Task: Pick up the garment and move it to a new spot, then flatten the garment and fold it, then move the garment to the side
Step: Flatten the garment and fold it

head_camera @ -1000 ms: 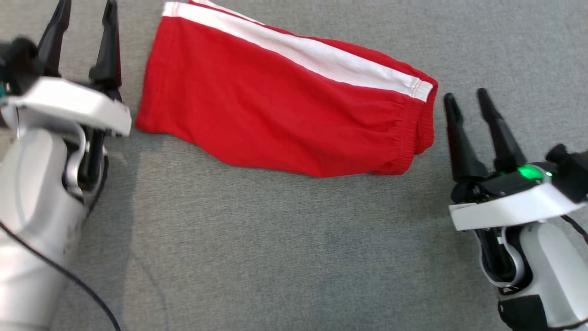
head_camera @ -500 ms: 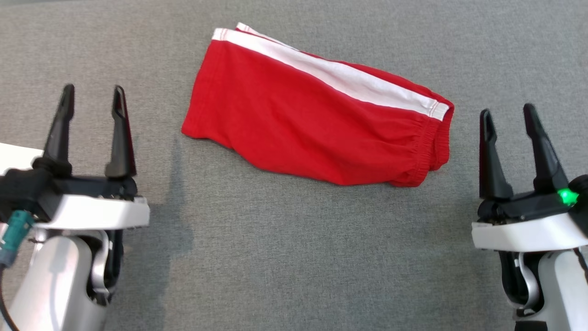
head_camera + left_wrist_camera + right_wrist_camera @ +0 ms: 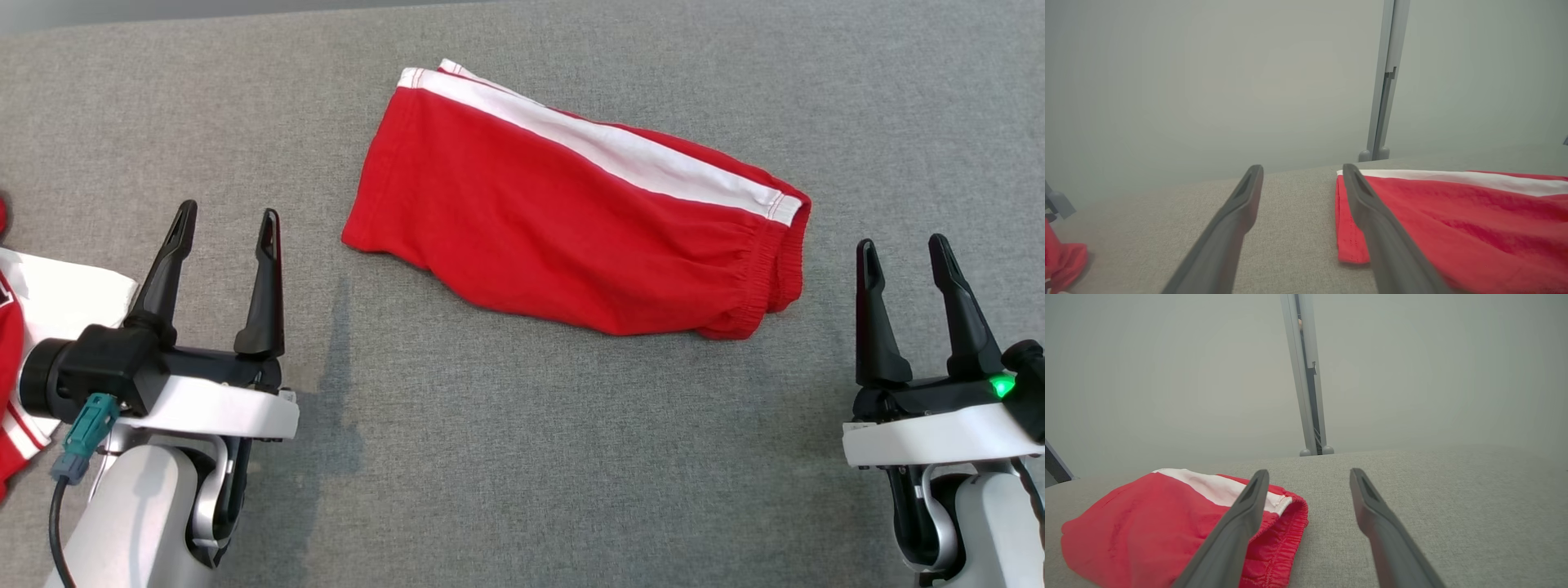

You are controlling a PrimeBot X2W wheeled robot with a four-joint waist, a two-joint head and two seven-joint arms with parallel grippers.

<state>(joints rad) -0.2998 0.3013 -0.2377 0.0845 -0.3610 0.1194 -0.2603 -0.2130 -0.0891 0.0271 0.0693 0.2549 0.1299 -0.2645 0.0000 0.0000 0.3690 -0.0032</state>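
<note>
Now hands (image 3: 229, 209) (image 3: 900, 241) back from garment (image 3: 571, 237)

Work surface: flat grey woven-fabric tabletop (image 3: 522, 457), fine even weave, spreading across everything in front of me. At my far left, a second red-and-white cloth piece (image 3: 65, 294) lies on it, partly covered and cut by the frame edge. Beyond the far edge I note a plain pale grey wall (image 3: 1208, 81). One light grey upright metal post (image 3: 1382, 81) stands against it, with two rounded feet at the base.
</note>
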